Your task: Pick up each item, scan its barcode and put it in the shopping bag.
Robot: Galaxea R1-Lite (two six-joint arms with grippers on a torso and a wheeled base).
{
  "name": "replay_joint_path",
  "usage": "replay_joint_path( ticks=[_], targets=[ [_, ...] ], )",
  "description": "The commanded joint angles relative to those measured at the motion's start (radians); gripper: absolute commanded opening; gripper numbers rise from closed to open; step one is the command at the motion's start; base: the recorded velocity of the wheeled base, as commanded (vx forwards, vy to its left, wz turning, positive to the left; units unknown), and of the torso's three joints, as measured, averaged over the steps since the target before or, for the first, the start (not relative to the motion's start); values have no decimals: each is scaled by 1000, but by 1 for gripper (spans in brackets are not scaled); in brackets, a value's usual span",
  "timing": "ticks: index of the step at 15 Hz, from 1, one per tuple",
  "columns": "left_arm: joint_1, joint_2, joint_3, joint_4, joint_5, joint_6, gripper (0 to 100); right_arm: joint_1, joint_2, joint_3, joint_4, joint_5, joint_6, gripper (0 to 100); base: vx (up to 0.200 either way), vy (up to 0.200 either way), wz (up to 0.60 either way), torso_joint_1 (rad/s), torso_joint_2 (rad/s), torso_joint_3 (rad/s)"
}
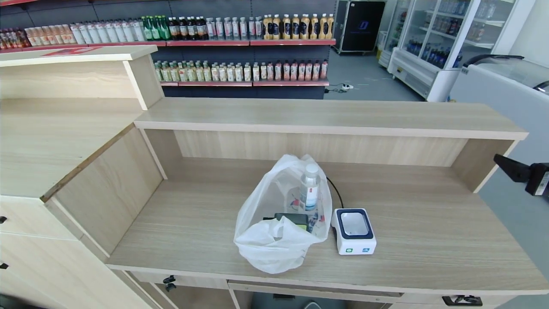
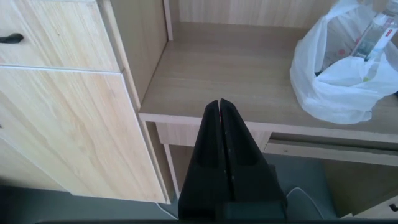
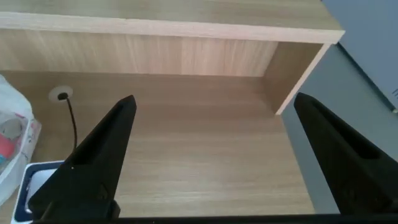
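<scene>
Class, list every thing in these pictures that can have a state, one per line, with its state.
bag: open-topped, standing on the counter, items inside
bottle: capped, standing in the bag
dark pack: lying in the bag
scanner: beside the bag, window uncovered
left claw: shut, empty
right claw: open, empty

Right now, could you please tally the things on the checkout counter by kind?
White plastic shopping bag: 1
Clear bottle, standing in the bag: 1
Dark flat item, lying in the bag: 1
Barcode scanner: 1
Total: 4. Anything else in the bag is too hidden to count.
</scene>
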Motion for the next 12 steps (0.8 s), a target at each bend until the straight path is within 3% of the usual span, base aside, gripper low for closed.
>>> replay_joint_path(
  ticks=[1, 9, 12],
  targets=[
    [0, 0, 0, 0, 0, 1, 0, -1, -163, 89, 76, -2, 25, 100, 0, 0, 0, 0, 0, 0],
    [0, 0, 0, 0, 0, -1, 0, 128, -665, 485, 125, -14, 115, 100, 0, 0, 0, 0, 0, 0],
    [0, 0, 0, 0, 0, 1, 0, 142, -863, 485, 356, -14, 132, 100, 0, 0, 0, 0, 0, 0]
  ],
)
